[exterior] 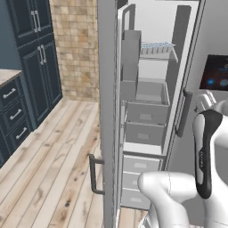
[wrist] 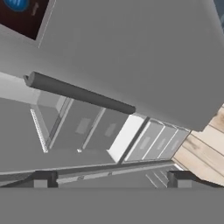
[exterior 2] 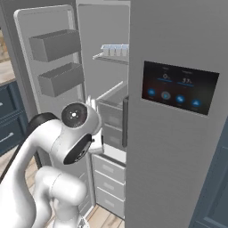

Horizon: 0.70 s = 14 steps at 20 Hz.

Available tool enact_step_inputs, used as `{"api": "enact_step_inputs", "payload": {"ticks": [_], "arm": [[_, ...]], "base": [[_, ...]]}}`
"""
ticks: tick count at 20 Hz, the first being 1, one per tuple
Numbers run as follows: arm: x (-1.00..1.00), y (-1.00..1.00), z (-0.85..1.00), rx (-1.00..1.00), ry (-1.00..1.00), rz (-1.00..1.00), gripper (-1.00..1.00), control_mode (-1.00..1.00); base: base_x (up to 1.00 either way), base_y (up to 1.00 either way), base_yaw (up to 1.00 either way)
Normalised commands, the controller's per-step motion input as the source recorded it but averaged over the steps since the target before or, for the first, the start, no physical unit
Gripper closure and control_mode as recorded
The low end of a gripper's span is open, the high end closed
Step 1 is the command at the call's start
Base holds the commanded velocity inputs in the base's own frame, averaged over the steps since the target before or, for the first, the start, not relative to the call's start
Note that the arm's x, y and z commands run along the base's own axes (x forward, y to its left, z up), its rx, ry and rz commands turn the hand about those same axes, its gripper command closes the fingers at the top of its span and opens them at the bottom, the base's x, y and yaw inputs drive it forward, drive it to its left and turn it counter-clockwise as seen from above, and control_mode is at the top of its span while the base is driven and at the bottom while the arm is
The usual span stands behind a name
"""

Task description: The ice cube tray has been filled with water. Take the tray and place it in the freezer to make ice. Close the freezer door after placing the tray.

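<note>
The ice cube tray (exterior: 156, 46) lies flat on a clear shelf (exterior: 161, 54) high in the freezer (exterior: 147, 89), its pale blue water (exterior 2: 115, 47) cells showing along the shelf's front edge. Below that shelf sit an open grey bin and two grey drawers (exterior: 144, 124), then three lighter drawers (exterior: 136, 180) at the bottom, all between white inner walls. The freezer door (exterior: 107, 111) stands swung wide open, seen edge-on in the left base view, with grey door bins (exterior 2: 58, 60) on its inner face and a dark bar handle (exterior: 94, 173) low on its outer side. Beside the opening, the other grey door (exterior 2: 178, 133) is closed and bears a dark display panel (exterior 2: 178, 87) with blue icons; its own dark bar handle (wrist: 81, 93) crosses the hand view.

The tool (wrist: 109, 180) hangs in front of the lower drawers, just beside that closed door, its two fingertips (wrist: 41, 179) spread to full width with nothing between them.

The floor (exterior: 53, 160) is pale wood planking. To the left are dark blue cabinets (exterior: 33, 53) with silver handles, a worktop (exterior: 6, 76) edge over dark drawers, and a tan tiled wall (exterior: 75, 44).
</note>
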Motion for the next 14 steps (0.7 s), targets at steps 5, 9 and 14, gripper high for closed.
{"api": "enact_step_inputs", "payload": {"ticks": [5,9,14], "arm": [[-0.18,-0.03,0.0,0.04,0.2,0.18,-1.0,-1.0],[0.0,0.0,0.0,0.0,0.0,0.0,-1.0,1.0],[0.0,0.0,0.0,0.0,0.0,0.0,-1.0,1.0]], "base": [[0.0,0.0,0.0],[-0.31,0.01,0.04],[-0.61,0.26,0.0]]}}
